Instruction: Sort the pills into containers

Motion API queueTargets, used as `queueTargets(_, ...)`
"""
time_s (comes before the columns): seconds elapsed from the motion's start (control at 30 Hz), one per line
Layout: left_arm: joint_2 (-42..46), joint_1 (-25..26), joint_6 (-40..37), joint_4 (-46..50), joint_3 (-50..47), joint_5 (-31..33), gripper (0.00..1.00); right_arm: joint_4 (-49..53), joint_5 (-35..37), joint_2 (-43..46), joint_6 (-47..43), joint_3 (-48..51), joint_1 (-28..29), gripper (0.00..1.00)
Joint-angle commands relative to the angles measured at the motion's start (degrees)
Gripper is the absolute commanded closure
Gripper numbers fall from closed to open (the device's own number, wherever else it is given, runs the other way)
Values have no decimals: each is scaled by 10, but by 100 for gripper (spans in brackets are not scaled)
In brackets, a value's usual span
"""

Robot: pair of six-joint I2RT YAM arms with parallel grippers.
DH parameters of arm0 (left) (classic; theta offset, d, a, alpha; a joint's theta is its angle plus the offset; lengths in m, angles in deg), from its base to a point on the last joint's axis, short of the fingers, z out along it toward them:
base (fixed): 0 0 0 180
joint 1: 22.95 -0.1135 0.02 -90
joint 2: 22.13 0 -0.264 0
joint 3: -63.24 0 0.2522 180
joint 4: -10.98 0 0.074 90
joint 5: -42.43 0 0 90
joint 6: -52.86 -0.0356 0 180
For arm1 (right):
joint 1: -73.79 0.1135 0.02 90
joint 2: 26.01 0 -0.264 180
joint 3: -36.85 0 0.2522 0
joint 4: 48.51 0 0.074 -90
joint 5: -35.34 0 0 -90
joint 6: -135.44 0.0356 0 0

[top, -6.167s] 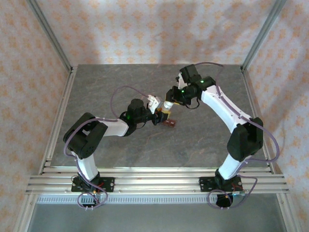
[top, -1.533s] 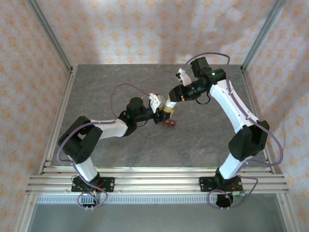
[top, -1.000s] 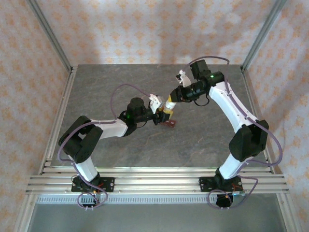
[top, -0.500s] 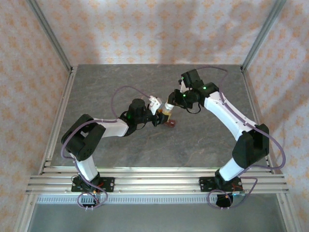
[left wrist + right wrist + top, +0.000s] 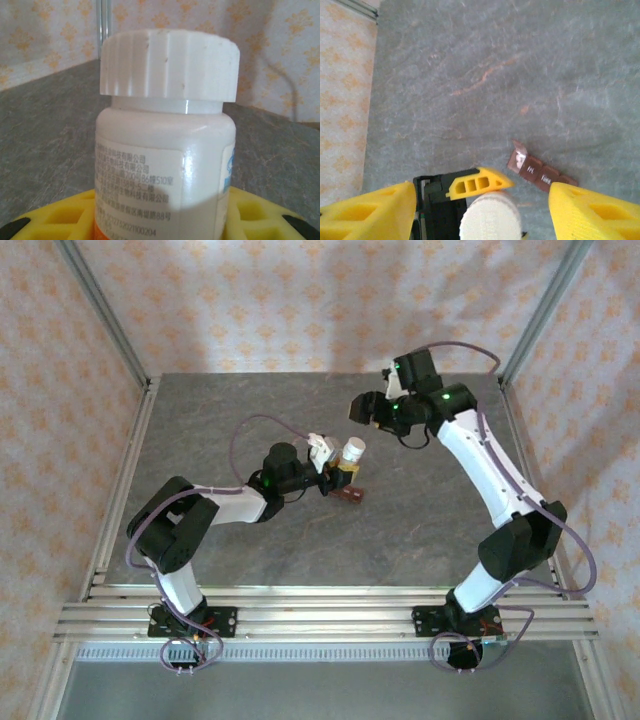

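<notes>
Left tool (image 5: 333,475) pinches small white plastic pill bottle (image 5: 165,150); right tool (image 5: 362,408) spread. Looks light, stiff, slick: take ribbed cap (image 5: 169,62).

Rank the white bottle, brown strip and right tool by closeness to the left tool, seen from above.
1. white bottle, held in the left tool.
2. brown strip, lying just beside it.
3. right tool, farther back.

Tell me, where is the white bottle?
Near the table's middle in the top view, the white bottle stands upright in the left gripper, just beyond the brown strip.
</notes>
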Motion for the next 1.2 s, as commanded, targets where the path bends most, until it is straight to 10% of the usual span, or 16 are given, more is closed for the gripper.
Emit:
queueTargets(0.0, 15, -10, 8, -42, 5, -36, 100, 56, -57, 6, -133, -29, -8, 28)
queueTargets(0.3, 21, -20, 31, -42, 9, -75, 100, 161, -123, -42, -279, -90, -7, 27)
queueTargets(1.17, 24, -20, 42, -41, 16, -84, 100, 161, -123, -103, -286, -80, 6, 34)
